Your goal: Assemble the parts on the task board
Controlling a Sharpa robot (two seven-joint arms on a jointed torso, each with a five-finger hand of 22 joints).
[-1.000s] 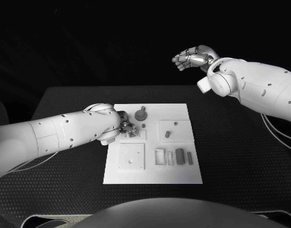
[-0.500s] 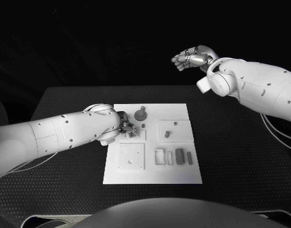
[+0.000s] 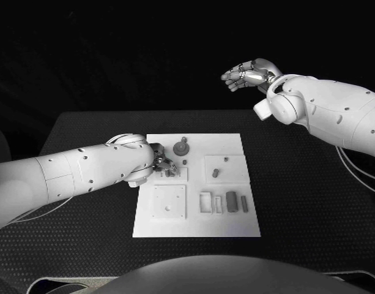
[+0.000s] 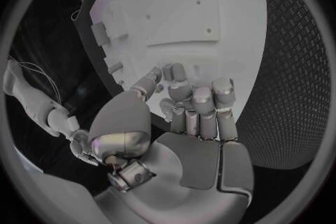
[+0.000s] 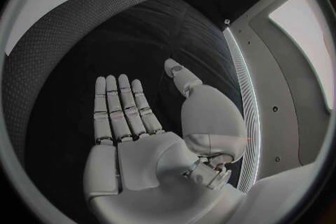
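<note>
You've got the black table taking up most of the head view, with the white task board sitting in the middle of it. The left arm reaches in across the table and ends right at the board's left edge, up in the far-left part of the plate. The right arm is way off, raised beyond the far right corner of the table, well apart from the board.

Your right hand is up there holding nothing; the right wrist view shows its palm flat and the fingers straight and spread out (fully released, basically).

Your left hand is down on the board with its fingers curled in over the white surface. There's something small and grey by the fingertips, but I honestly cannot tell whether the hand is pinching a part or just clenched next to one.

The parts are all on the board: a round grey piece with a stem at the far middle, just beside the left hand, a couple of small pegs on the square block at the right, and a row of white trays and flat-lying grey pieces nearer you, right of centre. A square plate with a little hole sits to their left.
</note>
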